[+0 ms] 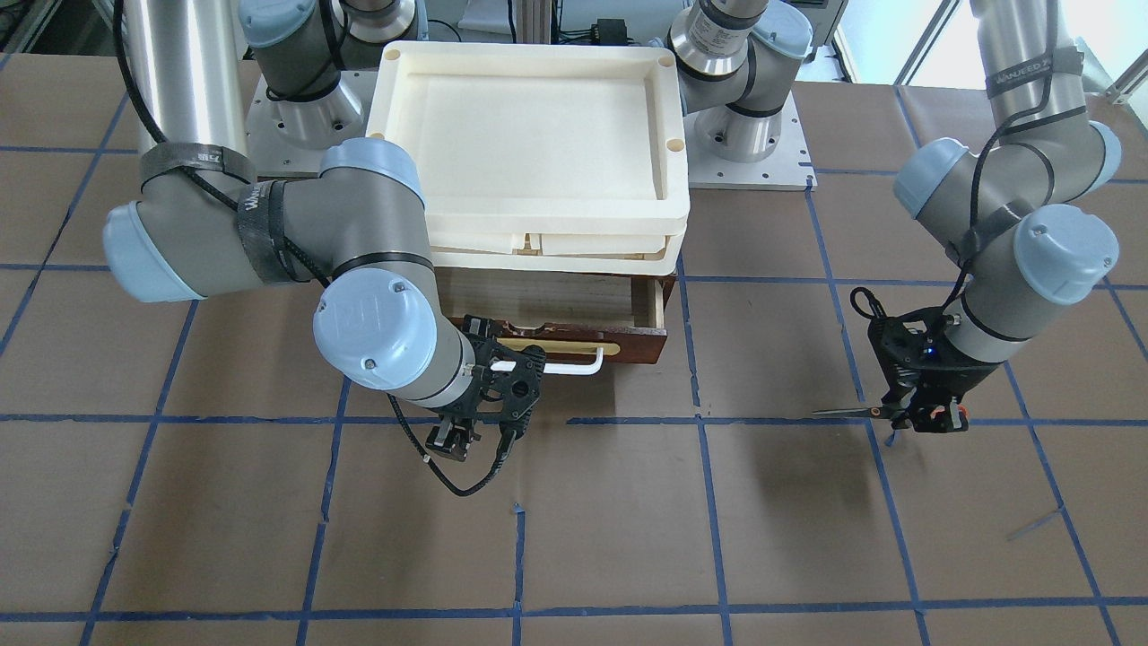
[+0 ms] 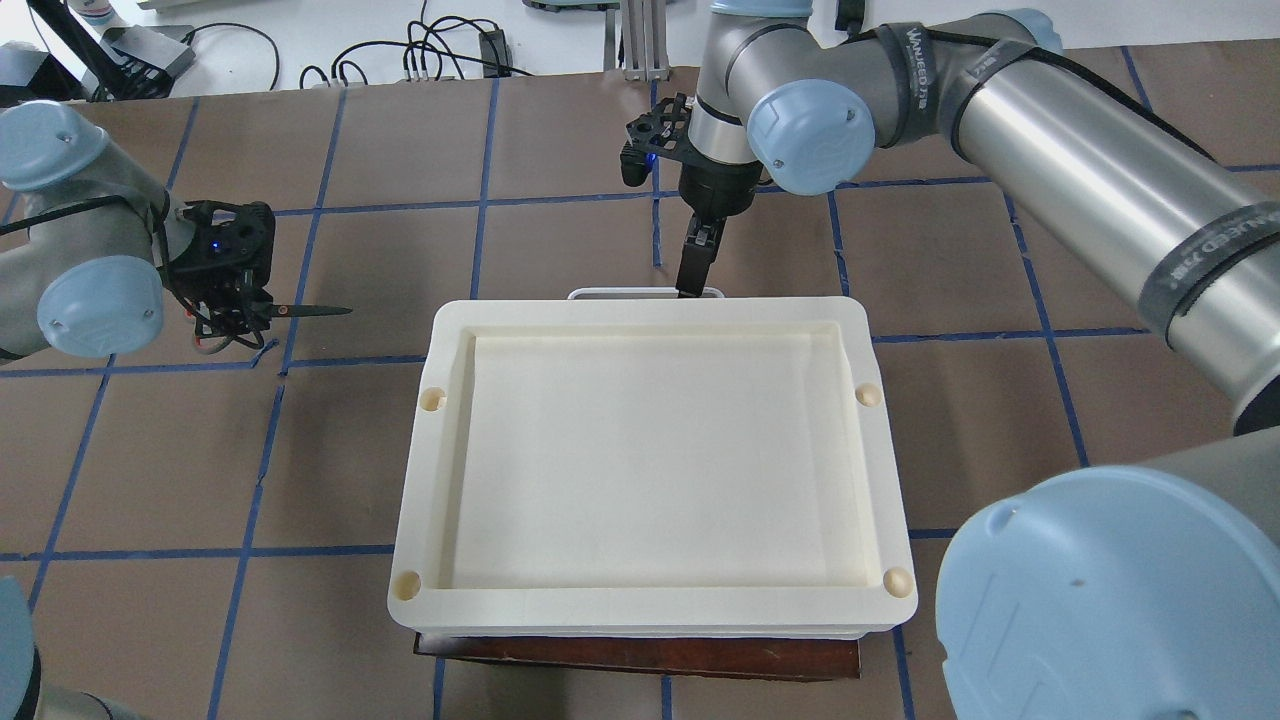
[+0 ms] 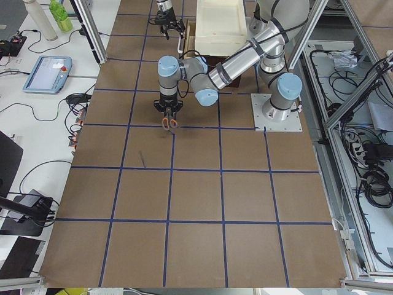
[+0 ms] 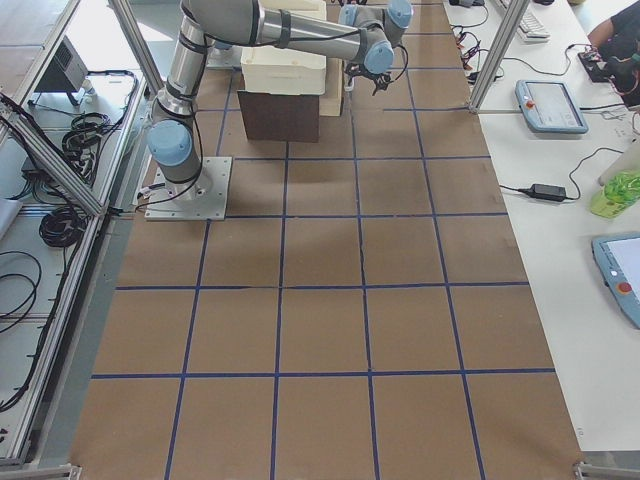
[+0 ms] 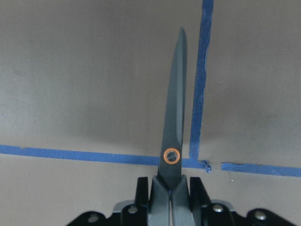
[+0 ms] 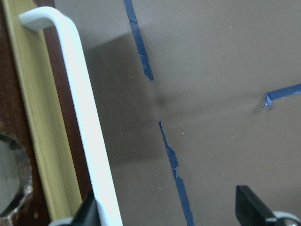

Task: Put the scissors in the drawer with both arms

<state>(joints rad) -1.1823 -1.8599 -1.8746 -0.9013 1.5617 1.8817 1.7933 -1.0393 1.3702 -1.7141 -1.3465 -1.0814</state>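
Observation:
The scissors (image 1: 865, 412) are in my left gripper (image 1: 933, 418), which is shut on them just behind the pivot. The blades point level toward the drawer, a little above the table. In the left wrist view the dark blades (image 5: 175, 122) stick out from the gripper (image 5: 170, 188). They also show in the overhead view (image 2: 305, 311). The drawer (image 1: 556, 298) is pulled part-way out, with pale wood showing behind its dark front (image 1: 637, 344). My right gripper (image 1: 513, 359) is open at the white handle (image 1: 574, 366). The handle (image 6: 89, 136) runs just inside one finger (image 6: 88, 213).
Stacked cream plastic trays (image 1: 538, 215) sit on top of the dark cabinet (image 2: 640, 655) and hide the drawer from overhead, where only its handle (image 2: 645, 293) shows. Blue tape lines grid the brown table. My left arm is well to the drawer's side.

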